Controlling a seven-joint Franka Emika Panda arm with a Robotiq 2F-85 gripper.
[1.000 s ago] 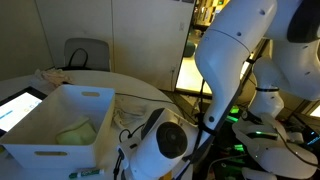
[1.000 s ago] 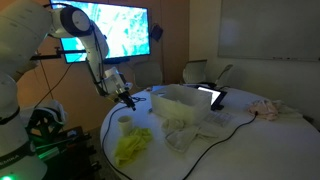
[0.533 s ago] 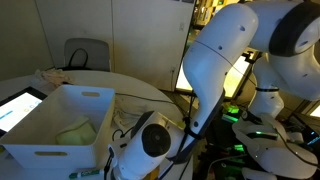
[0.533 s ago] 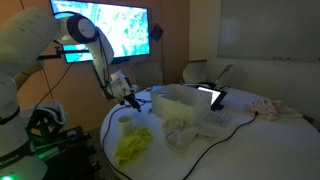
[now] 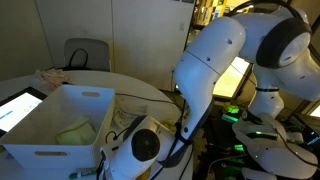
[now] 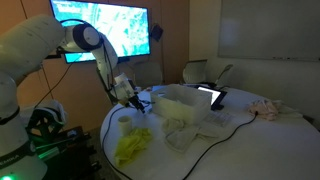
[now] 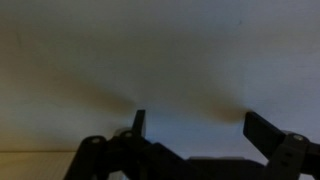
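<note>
My gripper (image 6: 133, 100) hangs low over the round table's edge, right beside the end wall of the white bin (image 6: 181, 99). In the wrist view the gripper (image 7: 200, 118) is open, its two dark fingers (image 7: 268, 132) spread wide with nothing between them, facing a plain pale surface close ahead. In an exterior view the wrist (image 5: 141, 146) sits just past the corner of the bin (image 5: 55, 135), and a pale green cloth (image 5: 76, 132) lies inside. A yellow-green cloth (image 6: 132, 146) lies on the table out in front of the gripper.
A white crumpled cloth (image 6: 182, 133) and cables lie in front of the bin. A lit tablet (image 6: 212, 96) sits behind it and a pink cloth (image 6: 265, 108) lies at the far side. A chair (image 5: 86, 55) stands beyond the table. A large screen (image 6: 105, 30) glows behind the arm.
The arm has swung over, carrying the gripper closer to the bin's end wall. The jaws have stayed open and empty.
</note>
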